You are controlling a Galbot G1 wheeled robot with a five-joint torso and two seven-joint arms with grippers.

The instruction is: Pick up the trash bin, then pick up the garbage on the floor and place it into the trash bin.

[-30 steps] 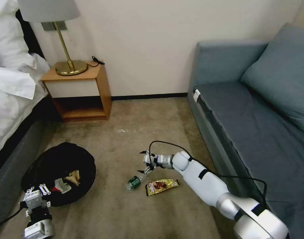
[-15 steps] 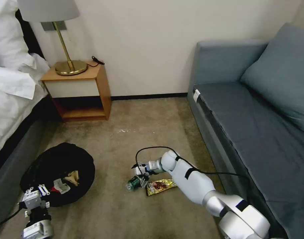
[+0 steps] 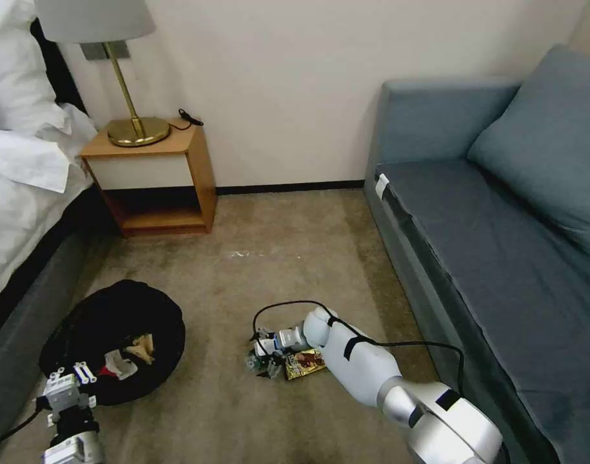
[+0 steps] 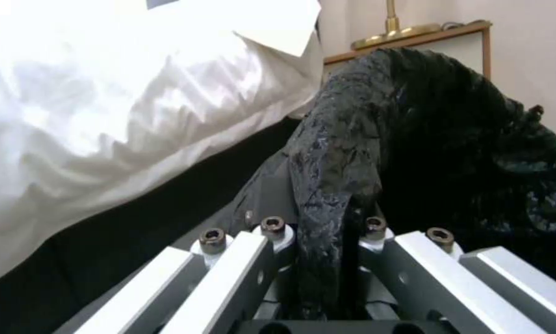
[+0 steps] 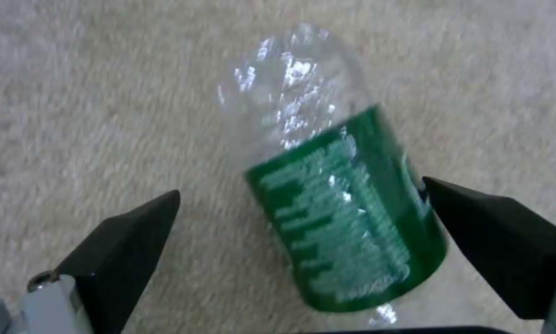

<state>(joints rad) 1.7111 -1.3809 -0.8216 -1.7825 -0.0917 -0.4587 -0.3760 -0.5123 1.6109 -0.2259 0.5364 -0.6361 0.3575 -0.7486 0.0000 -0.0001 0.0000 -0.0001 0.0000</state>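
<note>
Left gripper at the near rim of the trash bin beside the bed — fingers clamped on the black liner, with a red-and-white wrapper and tan paper piece inside. Right gripper low over the carpet, jaws spread either side of the green-labelled bottle — one fingertip touching the label. Snack packet lies just beside the bottle.

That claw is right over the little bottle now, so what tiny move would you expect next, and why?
Probably closing the fingers. The right gripper is open, its fingers straddling the bottle, which lies on the carpet; one finger nearly touches the green label, the other stands clear.
</note>
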